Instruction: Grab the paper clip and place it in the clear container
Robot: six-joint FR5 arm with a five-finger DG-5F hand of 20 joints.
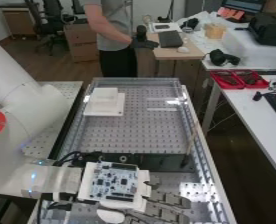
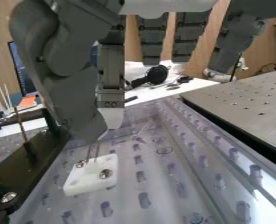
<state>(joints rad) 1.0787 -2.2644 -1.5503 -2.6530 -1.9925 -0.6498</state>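
Paper clip (image 2: 93, 150), pinched between the fingers (image 2: 82, 117) of the hand (image 1: 165, 200) above a white block (image 2: 91, 176). Grasping step apparently achieved; next, a steady lift and transfer.

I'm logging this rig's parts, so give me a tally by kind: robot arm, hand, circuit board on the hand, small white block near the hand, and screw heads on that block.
Robot arm: 1
Hand: 1
Circuit board: 1
Small white block: 1
Screw heads: 2
Total: 6
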